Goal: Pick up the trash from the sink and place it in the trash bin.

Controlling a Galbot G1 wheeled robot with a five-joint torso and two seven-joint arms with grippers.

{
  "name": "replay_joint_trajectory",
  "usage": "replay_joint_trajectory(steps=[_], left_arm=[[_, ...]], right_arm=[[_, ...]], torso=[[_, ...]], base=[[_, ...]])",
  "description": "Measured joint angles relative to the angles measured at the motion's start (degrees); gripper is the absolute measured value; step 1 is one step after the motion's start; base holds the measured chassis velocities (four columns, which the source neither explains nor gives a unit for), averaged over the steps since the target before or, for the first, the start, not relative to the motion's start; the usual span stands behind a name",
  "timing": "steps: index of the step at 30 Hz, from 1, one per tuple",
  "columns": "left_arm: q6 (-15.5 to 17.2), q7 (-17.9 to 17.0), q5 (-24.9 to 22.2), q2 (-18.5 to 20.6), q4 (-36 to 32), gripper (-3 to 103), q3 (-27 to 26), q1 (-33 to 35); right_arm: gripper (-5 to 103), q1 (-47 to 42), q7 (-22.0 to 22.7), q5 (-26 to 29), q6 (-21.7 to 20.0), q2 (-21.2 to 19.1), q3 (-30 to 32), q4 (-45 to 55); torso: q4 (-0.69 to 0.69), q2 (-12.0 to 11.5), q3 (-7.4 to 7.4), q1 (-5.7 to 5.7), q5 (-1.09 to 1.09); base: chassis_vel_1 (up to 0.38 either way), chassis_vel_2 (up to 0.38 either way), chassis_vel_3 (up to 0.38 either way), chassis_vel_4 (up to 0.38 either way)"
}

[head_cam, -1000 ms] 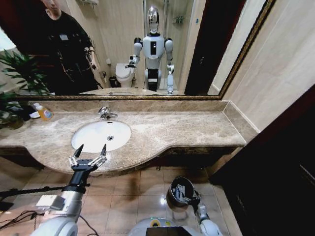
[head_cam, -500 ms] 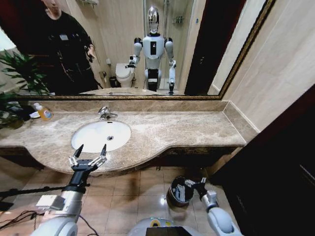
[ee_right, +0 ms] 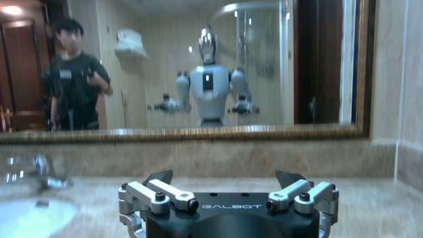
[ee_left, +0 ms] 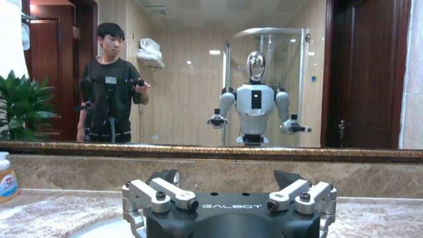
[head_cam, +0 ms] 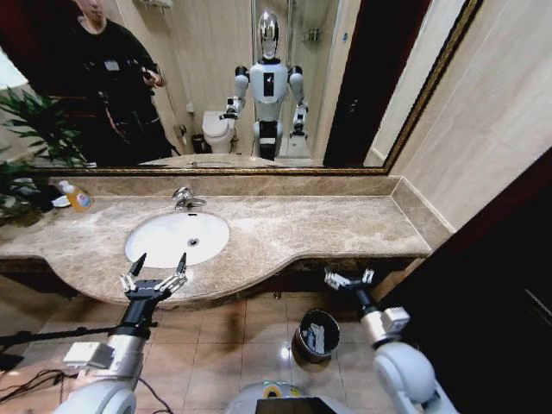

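The white oval sink (head_cam: 164, 243) is set in the marble countertop (head_cam: 328, 226), and its basin shows just the drain. On the floor tiles below stands the small black trash bin (head_cam: 305, 345), with white pieces of trash (head_cam: 316, 338) lying inside it. My right gripper (head_cam: 348, 278) is open and holds nothing; it hangs above the bin, higher than the counter's front edge. At the counter's front edge before the sink, my left gripper (head_cam: 158, 261) is also open and holds nothing. The wrist views show both the left gripper (ee_left: 226, 178) and the right gripper (ee_right: 225, 177) with fingers spread, facing the mirror.
A chrome faucet (head_cam: 183, 198) stands behind the basin. An orange soap bottle (head_cam: 78, 199) and a green plant (head_cam: 26, 147) sit at the counter's far left. A dark cabinet (head_cam: 492, 293) walls off the right side. The mirror reflects me, a toilet and a standing person.
My right gripper has risen from the trash bin's mouth to above the counter's height, leaving white pieces in the bin. The left arm has not moved.
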Motion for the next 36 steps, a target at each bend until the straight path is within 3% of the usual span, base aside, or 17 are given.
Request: replay_joint_trajectory(steps=[6,36], left_arm=[[0.0,0.0,0.0,0.0,0.0,100,0.0,0.0],[0.0,0.0,0.0,0.0,0.0,100,0.0,0.0]], right_arm=[[100,3.0,0.1,1.7,-2.0,-0.7,1.2,-0.7],[100,3.4,-0.3,2.2,-2.2,-1.2,2.5,-2.3]], torso=[[0.0,0.0,0.0,0.0,0.01],[0.0,0.0,0.0,0.0,0.0]], base=[[0.0,0.0,0.0,0.0],[0.0,0.0,0.0,0.0]])
